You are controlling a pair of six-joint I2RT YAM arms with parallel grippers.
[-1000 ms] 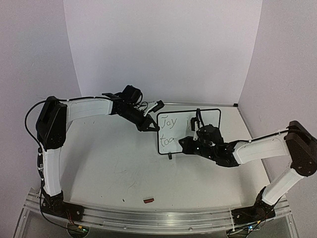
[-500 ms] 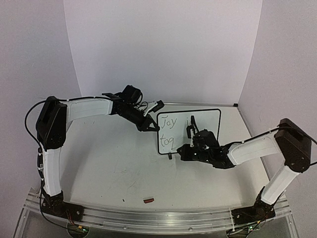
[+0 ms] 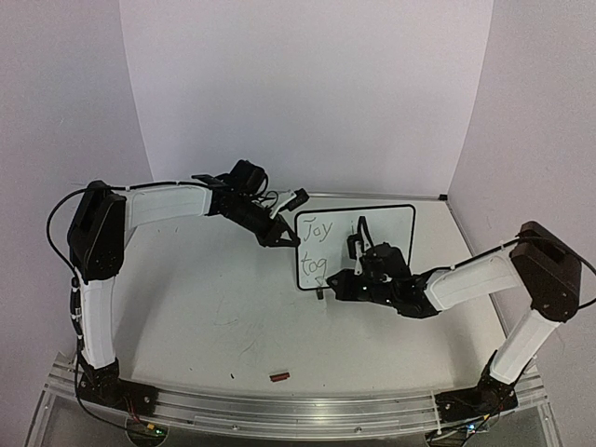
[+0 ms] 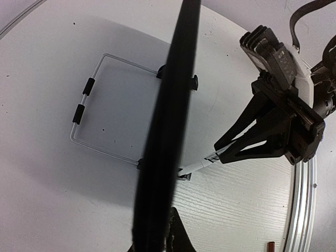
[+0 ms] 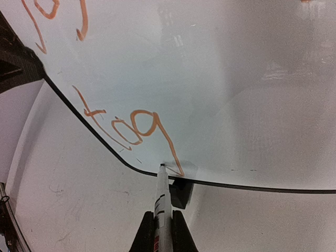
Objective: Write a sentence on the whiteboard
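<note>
Three second-line letters of the sentence point(image 5: 131, 128) stand written, so with your right gripper point(image 5: 163, 231) clamped on the marker point(image 5: 163, 195) and left gripper point(image 3: 284, 237) pinching the whiteboard point(image 3: 396, 223) between both arms, lift the tip clear of the g's tail before the next letter.

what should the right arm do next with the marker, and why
Probably lift the marker tip slightly and shift it right and up, beside the g. The tip sits at the end of the g's tail, right at the whiteboard's bottom border, and the sentence so far ends in "tog" with bare board to its right, so more letters seem due.
</note>
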